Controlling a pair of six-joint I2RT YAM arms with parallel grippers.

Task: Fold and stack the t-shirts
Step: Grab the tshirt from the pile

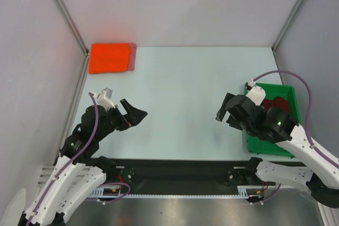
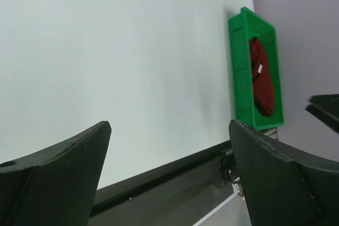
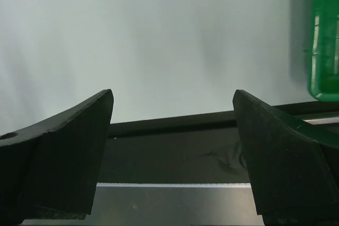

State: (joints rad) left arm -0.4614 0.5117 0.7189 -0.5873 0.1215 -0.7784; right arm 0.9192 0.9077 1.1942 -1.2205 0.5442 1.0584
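Altogether two stacked t-shirts, one maroon t-shirt

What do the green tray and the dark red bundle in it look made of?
Green tray: looks like rigid moulded plastic, slightly glossy, with straight walls and a crisp rim. Maroon t-shirt: soft matte cloth, probably knit; it lies crumpled in rounded folds, a small white tag showing.

The left arm and the right arm are both bent and reach in toward the middle, and the left gripper and the right gripper each hang in the air with two black fingers spread wide apart.
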